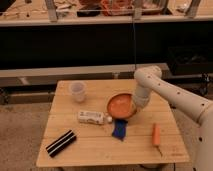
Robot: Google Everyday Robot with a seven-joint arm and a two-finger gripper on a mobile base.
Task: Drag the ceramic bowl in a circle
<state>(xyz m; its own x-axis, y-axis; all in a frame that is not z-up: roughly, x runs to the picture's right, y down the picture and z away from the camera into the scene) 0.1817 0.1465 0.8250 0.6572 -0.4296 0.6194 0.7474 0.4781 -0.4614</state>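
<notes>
Gripper point(134, 106): sitting at the right rim of the ceramic bowl, at about 3 o'clock from the bowl's centre; fingers are pressing together, and the view is not showing clearly whether they are pinching the rim or only resting against it.
Arm point(170, 92): white, coming in from the right edge of the view, bending at an elbow above the table's far side and dropping down to the bowl.
Ceramic bowl point(120, 105): orange, round and shallow, sitting right of the table's centre, touching the gripper at its right side.
Blue object point(119, 129): small, dark blue, lying at 6 o'clock from the bowl, just beside its near rim; what it is cannot be told.
White bottle point(93, 117): lying on its side at about 8 o'clock from the bowl, its cap end pointing toward the bowl and lying near its lower left rim.
Cup point(77, 91): translucent white, standing upright at about 10 o'clock from the bowl, well apart from it, near the table's far left.
Orange item point(156, 135): slim, carrot-like, lying at about 4 o'clock from the bowl, near the table's right edge.
Black striped object point(61, 143): flat, lying at an angle at about 8 o'clock from the bowl, near the table's near left corner.
Table point(95, 150): light wood slats, carrying all the items.
</notes>
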